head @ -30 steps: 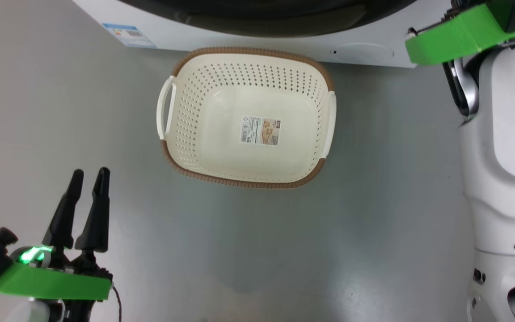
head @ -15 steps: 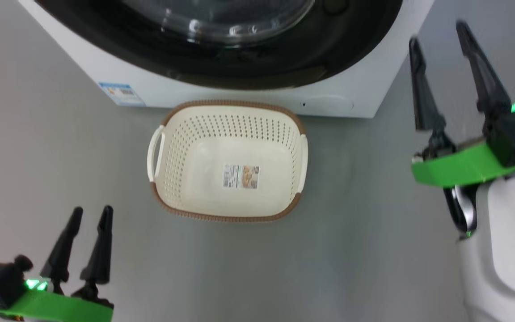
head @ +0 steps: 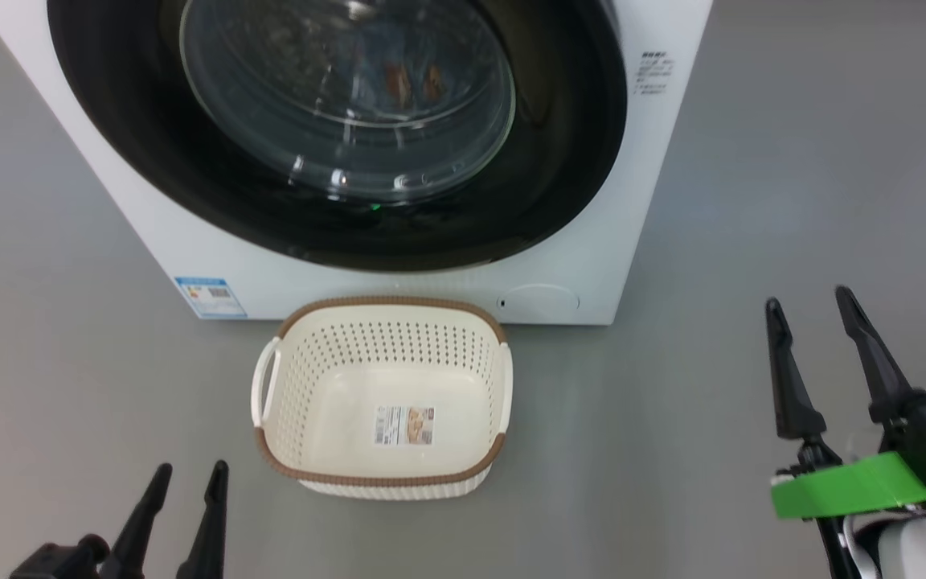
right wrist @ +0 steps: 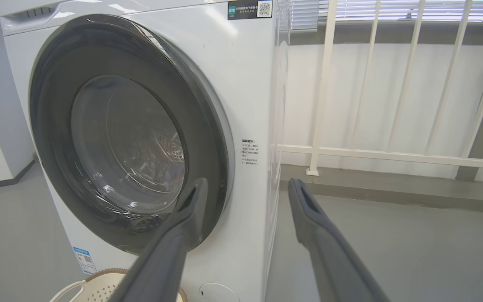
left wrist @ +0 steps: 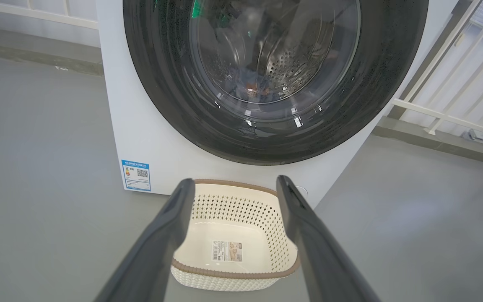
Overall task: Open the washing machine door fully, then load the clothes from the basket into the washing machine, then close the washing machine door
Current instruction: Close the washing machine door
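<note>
Head view: one large white boxy front-loading washing machine (head: 656, 201) stands on a grey floor (head: 792, 161). Its single round door with a wide glossy black rim and bulging clear glass (head: 575, 161) sits flush against the front. Behind the glass, fabric with orange-brown marks, the clothes (head: 411, 80), shows faintly. One small cream-white perforated plastic basket with a brown rim (head: 387, 304) stands on the floor just before the machine, with one label sticker on its base. The left pincer (head: 192, 469) is at the lower left, its two dark fingers parted and holding nothing; the basket is near, at its 2 o'clock. The right pincer (head: 807, 296) is at the lower right, its fingers spread and empty; the basket is well apart at its 9 o'clock.

Left wrist view: the left pincer (left wrist: 235, 181) is spread wide and empty. The basket (left wrist: 224, 273) sits between its two fingers, the door (left wrist: 162, 84) at 12 o'clock, the clothes (left wrist: 258, 86) dim inside the drum.

Right wrist view: the right pincer (right wrist: 247, 182) gapes empty. The door (right wrist: 208, 126) is at 10 o'clock, and a sliver of basket (right wrist: 99, 274) is at 8 o'clock.
</note>
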Tool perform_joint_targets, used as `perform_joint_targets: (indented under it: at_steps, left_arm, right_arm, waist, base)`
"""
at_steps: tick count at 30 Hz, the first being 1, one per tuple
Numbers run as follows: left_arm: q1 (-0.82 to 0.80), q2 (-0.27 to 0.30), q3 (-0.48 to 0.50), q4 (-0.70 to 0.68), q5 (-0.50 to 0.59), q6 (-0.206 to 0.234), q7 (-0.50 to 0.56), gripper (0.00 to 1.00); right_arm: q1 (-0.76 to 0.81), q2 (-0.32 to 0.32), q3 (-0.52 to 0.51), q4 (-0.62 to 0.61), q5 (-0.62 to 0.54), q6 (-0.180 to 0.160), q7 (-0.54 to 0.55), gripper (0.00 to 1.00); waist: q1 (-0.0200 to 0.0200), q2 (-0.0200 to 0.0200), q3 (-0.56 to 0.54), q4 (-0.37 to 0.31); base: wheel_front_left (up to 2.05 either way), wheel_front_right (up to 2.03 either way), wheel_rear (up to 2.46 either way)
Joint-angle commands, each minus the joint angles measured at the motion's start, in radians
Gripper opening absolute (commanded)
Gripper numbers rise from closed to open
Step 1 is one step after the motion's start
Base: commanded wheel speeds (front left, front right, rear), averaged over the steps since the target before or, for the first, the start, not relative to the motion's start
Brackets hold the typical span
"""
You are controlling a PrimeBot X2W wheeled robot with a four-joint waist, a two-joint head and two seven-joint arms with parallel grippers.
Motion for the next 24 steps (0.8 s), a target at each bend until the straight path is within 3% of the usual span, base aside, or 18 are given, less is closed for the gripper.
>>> perform_joint_targets:
  at_steps: [1,11,24]
  left_arm:
    - [-0.003,0.009,0.048,-0.008,0.017,-0.003,-0.009,1.00]
    - [0.025,-0.043,0.078,0.017,0.062,-0.003,-0.009,1.00]
    - [0.024,-0.060,0.089,0.030,0.082,-0.003,-0.009,1.00]
  right_arm:
    - [0.017,0.003,0.008,-0.034,0.013,-0.006,0.003,1.00]
    - [0.159,0.003,-0.042,-0.037,0.027,-0.006,0.003,1.00]
    - [0.248,0.003,-0.078,0.004,0.012,-0.006,0.003,1.00]
  waist:
    - [0.0000,-0.0001,-0.075,-0.039]
    - [0.0000,-0.0001,-0.113,-0.051]
    - [0.0000,-0.0001,-0.124,-0.007]
  base:
    - [0.00,0.00,0.00]
    - [0.00,0.00,0.00]
    - [0.00,0.00,0.00]
